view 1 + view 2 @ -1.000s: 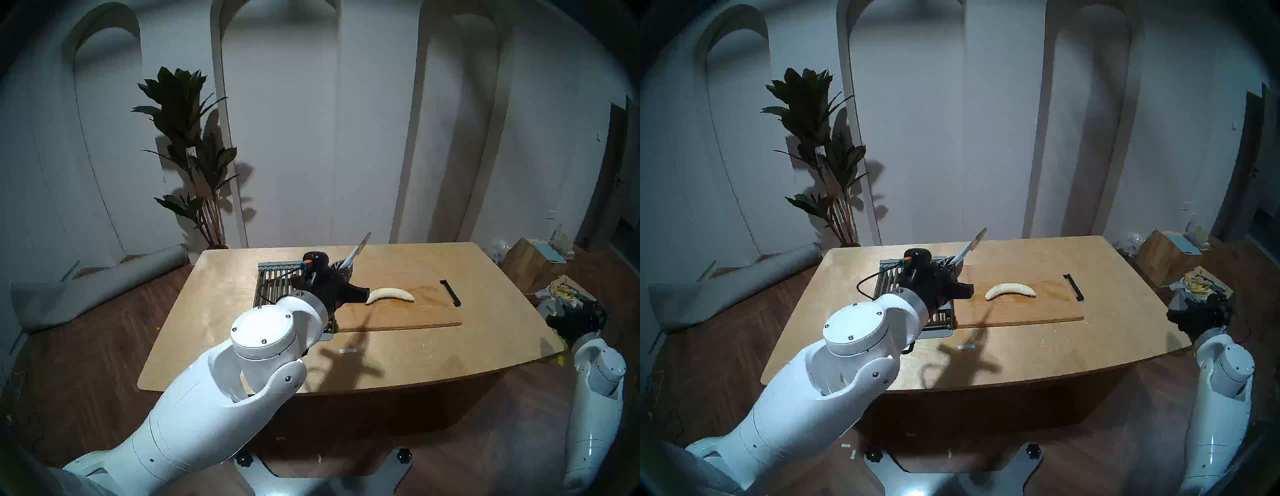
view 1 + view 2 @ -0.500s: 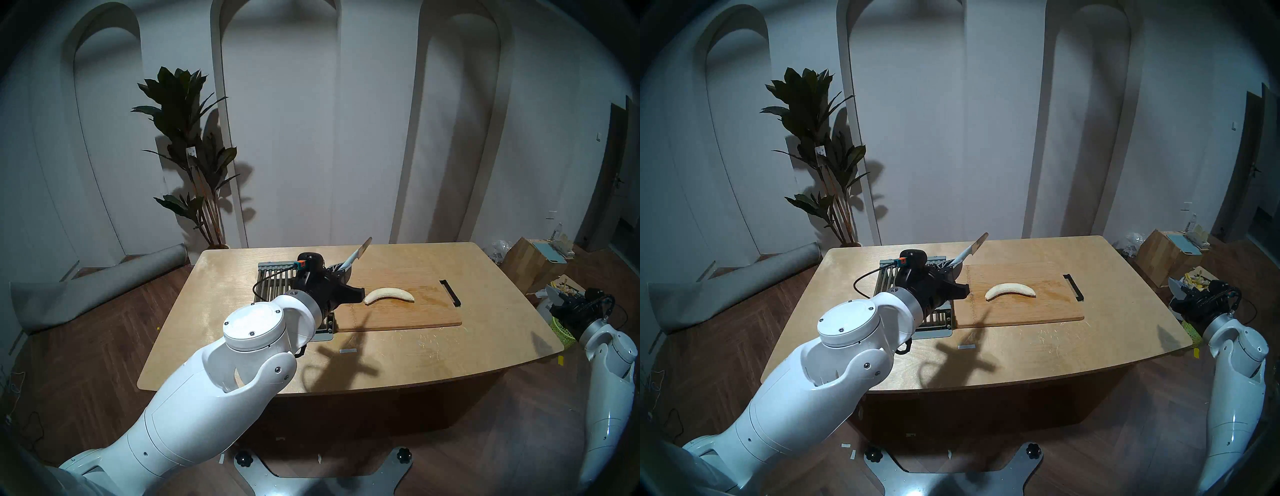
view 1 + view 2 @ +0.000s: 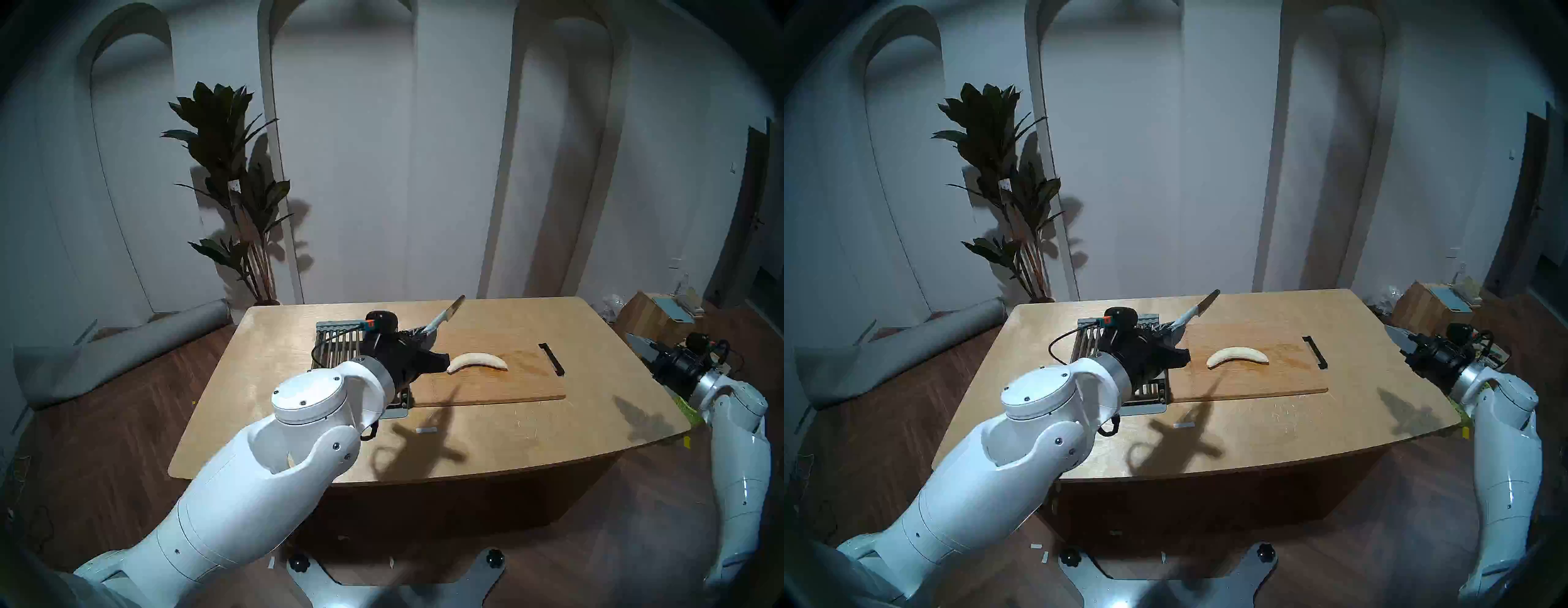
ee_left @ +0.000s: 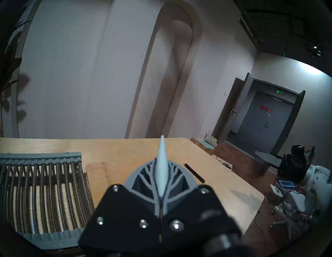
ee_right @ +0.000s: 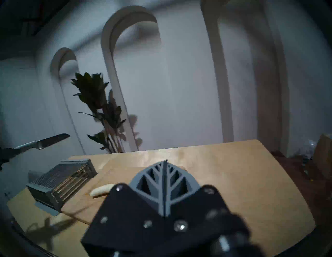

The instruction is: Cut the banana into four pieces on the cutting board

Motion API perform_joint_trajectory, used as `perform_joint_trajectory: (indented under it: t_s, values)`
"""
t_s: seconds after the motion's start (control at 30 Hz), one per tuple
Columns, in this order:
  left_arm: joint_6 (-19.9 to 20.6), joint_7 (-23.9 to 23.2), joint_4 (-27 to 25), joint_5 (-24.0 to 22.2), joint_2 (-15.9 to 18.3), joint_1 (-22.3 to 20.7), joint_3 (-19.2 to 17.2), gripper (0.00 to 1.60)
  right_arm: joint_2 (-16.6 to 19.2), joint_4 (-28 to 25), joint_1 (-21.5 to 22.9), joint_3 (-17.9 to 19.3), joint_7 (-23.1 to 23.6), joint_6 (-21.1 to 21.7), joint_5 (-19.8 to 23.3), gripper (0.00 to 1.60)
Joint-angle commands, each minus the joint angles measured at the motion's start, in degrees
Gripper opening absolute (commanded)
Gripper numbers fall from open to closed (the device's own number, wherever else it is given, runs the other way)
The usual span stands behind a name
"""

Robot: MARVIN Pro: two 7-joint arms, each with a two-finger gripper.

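The whole peeled banana (image 3: 477,361) lies on the wooden cutting board (image 3: 509,388), near its middle; it also shows in the head right view (image 3: 1237,356) and the right wrist view (image 5: 101,190). My left gripper (image 3: 424,333) is shut on a knife (image 3: 447,315) at the board's left end, above the rack's edge. The blade points up and toward the back right. In the left wrist view the fingers (image 4: 143,179) clamp the handle. My right gripper (image 3: 638,342) is shut and empty, just off the table's right edge, pointing at the board.
A grey metal slatted rack (image 3: 335,348) sits left of the board, partly under my left wrist. A small white scrap (image 3: 426,430) lies on the table (image 3: 530,429) in front. Boxes and clutter (image 3: 653,314) stand on the floor at the right, a plant (image 3: 231,178) behind.
My right arm has risen from beside the table and swung its shut gripper toward the table's right edge. The knife in my left gripper has tilted a little lower and to the right.
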Motion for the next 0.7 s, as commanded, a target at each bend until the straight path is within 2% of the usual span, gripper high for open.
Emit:
perform_joint_trajectory:
  t_s: [0.0, 0.17, 0.2, 0.27, 0.33, 0.4, 0.43, 0.5, 0.57, 0.67]
  values:
    - [-0.4, 0.1, -0.5, 0.5, -1.3, -0.5, 1.0, 0.0, 2.3, 0.9, 6.5, -3.3, 4.9, -3.4, 3.8, 0.0]
    - [-1.1, 6.7, 0.2, 6.1, -4.0, -0.5, 4.2, 0.0, 2.0, 2.6, 8.9, -4.7, 8.3, -5.2, 4.2, 0.0]
    - [-1.1, 6.7, 0.2, 6.1, -4.0, -0.5, 4.2, 0.0, 2.0, 2.6, 8.9, -4.7, 8.3, -5.2, 4.2, 0.0]
    - [-0.8, 9.9, 0.6, 10.8, -5.4, -0.9, 7.1, 0.0, 2.2, 2.7, 9.1, -4.8, 9.0, -5.5, 4.2, 0.0]
    - [-0.9, 10.7, 0.7, 11.5, -5.9, -1.0, 7.9, 0.0, 2.2, 2.7, 9.2, -4.8, 9.0, -5.5, 4.2, 0.0]
    - [-0.9, 13.8, 2.3, 14.8, -8.4, -1.7, 10.4, 0.0, 2.6, 2.8, 9.6, -4.8, 9.6, -5.8, 4.3, 0.0]
    - [-0.9, 13.8, 2.3, 14.8, -8.4, -1.7, 10.4, 0.0, 2.6, 2.8, 9.6, -4.8, 9.6, -5.8, 4.3, 0.0]
    - [-1.0, 18.1, 3.4, 18.3, -10.8, -2.7, 13.4, 0.0, 2.8, 3.0, 10.0, -4.9, 10.4, -6.1, 4.4, 0.0]
    - [-1.1, 19.0, 3.6, 19.4, -11.1, -2.9, 14.7, 0.0, 2.9, 3.1, 10.1, -4.9, 10.6, -6.1, 4.4, 0.0]
    - [-0.6, 22.1, 6.7, 22.0, -12.7, -5.4, 19.0, 0.0, 3.1, 3.6, 10.3, -5.2, 11.5, -6.5, 4.2, 0.0]
